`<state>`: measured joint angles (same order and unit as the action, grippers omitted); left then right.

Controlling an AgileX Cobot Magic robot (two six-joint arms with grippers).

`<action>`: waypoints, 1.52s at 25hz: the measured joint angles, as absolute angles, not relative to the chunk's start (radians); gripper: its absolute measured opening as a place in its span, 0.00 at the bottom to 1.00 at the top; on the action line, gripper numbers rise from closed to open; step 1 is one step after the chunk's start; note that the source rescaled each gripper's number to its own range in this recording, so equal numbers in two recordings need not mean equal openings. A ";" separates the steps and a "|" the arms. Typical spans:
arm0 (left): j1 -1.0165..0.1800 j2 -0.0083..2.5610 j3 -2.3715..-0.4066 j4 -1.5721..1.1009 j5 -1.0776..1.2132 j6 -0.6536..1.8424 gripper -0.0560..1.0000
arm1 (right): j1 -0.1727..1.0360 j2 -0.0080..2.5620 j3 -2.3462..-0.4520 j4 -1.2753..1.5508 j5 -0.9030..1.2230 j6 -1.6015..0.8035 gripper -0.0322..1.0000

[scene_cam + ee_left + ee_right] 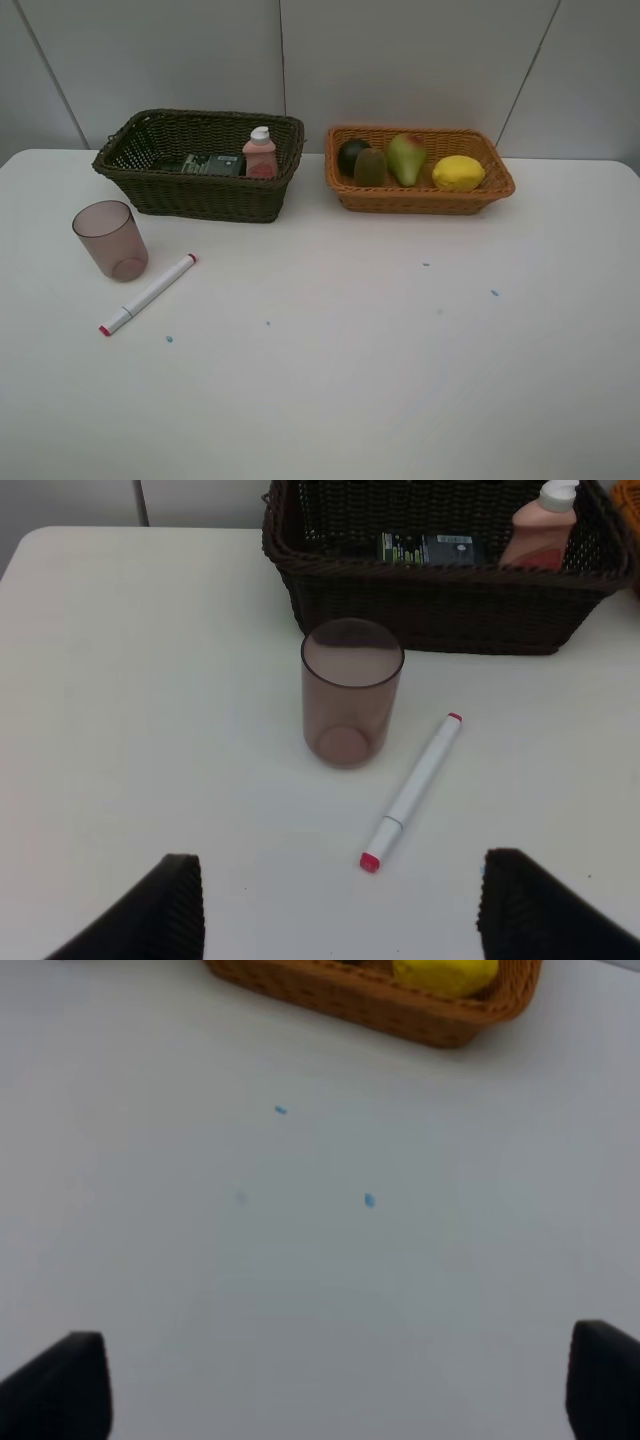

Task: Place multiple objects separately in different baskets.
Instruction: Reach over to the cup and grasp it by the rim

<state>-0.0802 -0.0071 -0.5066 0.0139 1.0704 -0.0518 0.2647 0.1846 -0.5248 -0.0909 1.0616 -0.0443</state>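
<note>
The dark olive-brown basket [200, 196] holds the pink bottle [260, 154] and the dark green and grey box, which lies flat. Mangosteen [350, 153], kiwi [371, 168], pear [405, 159] and lemon [458, 173] fill the orange basket [420, 199]. The mauve cup [110, 240] stands upright on the table at the left, with the white marker [148, 294] lying beside it. In the left wrist view my left gripper [340, 920] is open, short of the cup [350, 695] and marker [412, 792]. My right gripper [335, 1390] is open over bare table, away from the orange basket [350, 995].
The white table [350, 380] has a few small blue specks [494, 293] on its right half. A grey panelled wall [400, 60] rises behind the baskets. Neither arm shows in the exterior high view.
</note>
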 joint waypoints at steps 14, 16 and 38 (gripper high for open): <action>-0.080 -0.007 -0.507 0.014 1.070 -0.052 0.76 | 0.265 0.106 -0.525 -0.166 1.062 0.054 1.00; -0.080 -0.007 -0.507 0.014 1.070 -0.052 0.76 | 0.265 0.106 -0.525 -0.166 1.062 0.058 1.00; -0.080 -0.007 -0.507 0.014 1.070 -0.052 0.76 | 0.051 -0.005 -0.523 -0.165 1.063 0.059 1.00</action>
